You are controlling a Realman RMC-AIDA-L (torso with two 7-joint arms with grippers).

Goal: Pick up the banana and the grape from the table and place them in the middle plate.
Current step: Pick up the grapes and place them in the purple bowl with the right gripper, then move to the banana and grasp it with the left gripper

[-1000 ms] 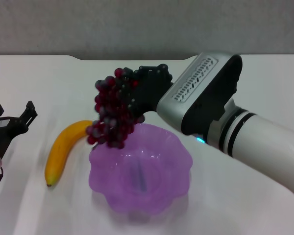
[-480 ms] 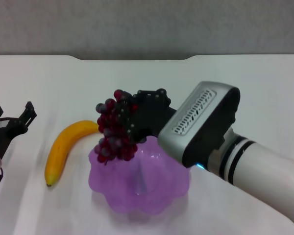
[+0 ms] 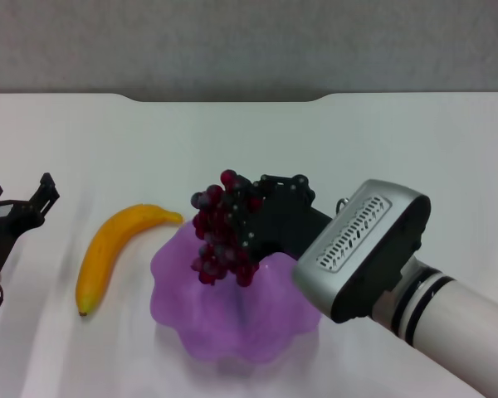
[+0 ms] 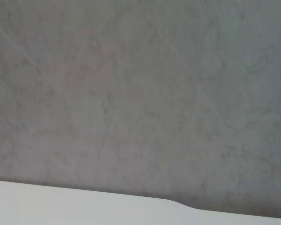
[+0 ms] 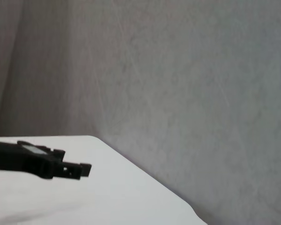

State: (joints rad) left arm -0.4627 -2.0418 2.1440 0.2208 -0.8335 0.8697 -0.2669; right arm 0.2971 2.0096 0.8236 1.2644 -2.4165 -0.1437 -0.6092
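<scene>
Right tool (image 3: 247,222) was clamped on the grape (image 3: 222,228) over the middle plate (image 3: 232,327); banana (image 3: 110,247) lay on the bench (image 3: 415,157) beside it; left tool (image 3: 21,199), prongs apart, sat at the bench's left edge.

Not much besides the main stuff here. There's a plain grey wall (image 3: 249,41) running across the top of the head view, full width, kind of mottled and blotchy. It fills nearly the whole frame in the left wrist view (image 4: 140,93), stopping just short of the bottom edge. In the right wrist view it takes up the top and right of the frame (image 5: 201,93), with a darker vertical band in the upper left corner.
</scene>
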